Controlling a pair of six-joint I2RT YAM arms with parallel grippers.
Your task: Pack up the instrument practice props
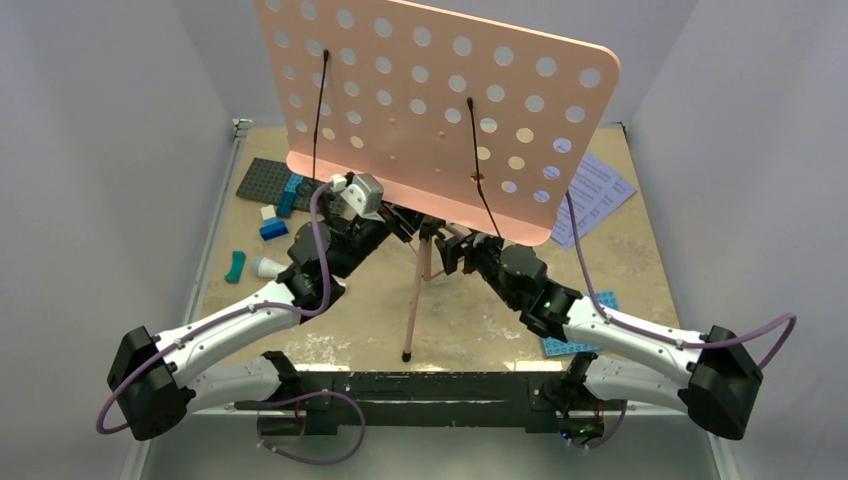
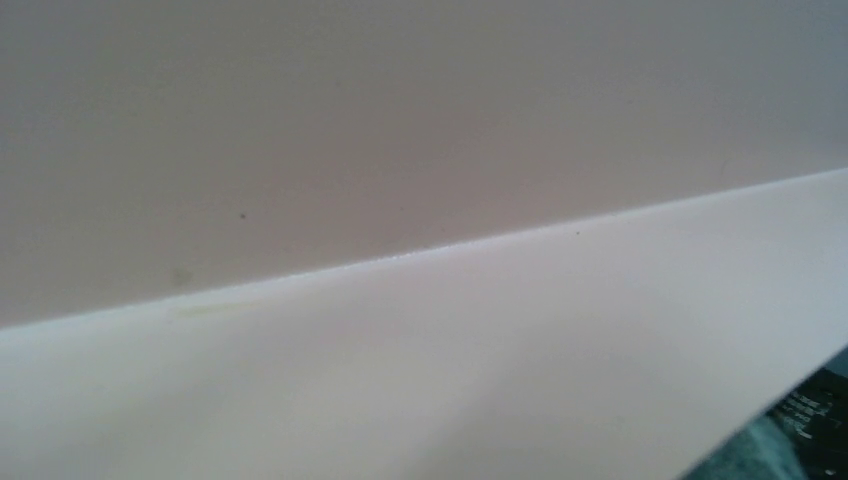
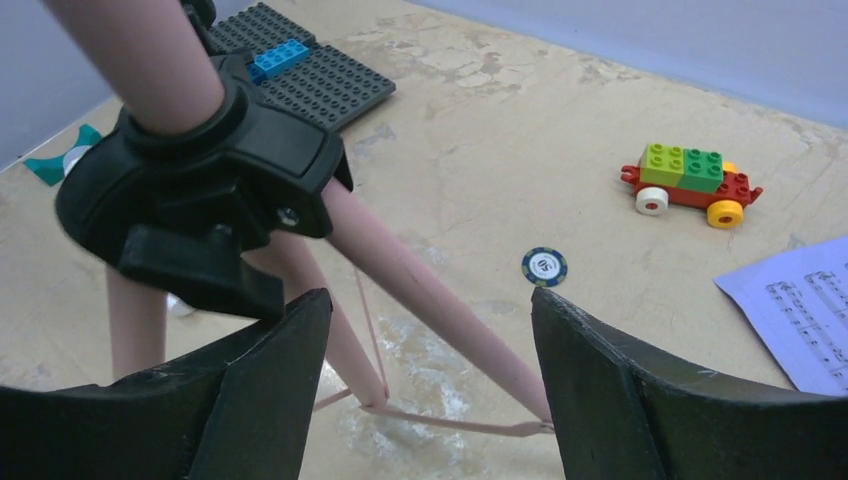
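Pink tripod music stand [image 1: 418, 300] stands upright mid-table, its hole-dotted desk [image 1: 430, 110] tilted toward my overhead camera. My right gripper [image 3: 430, 315] sits just below the black collar [image 3: 200, 190] where the legs meet. Its fingers are spread apart with the pink legs beyond their tips, not visibly touching. My left gripper [image 1: 395, 222] reaches under the desk's lower edge. Its wrist camera shows only a pale pink surface, so I cannot tell how its fingers stand. Lavender sheet-music pages [image 1: 598, 190] lie flat on the table [image 1: 640, 255], behind the desk on the right.
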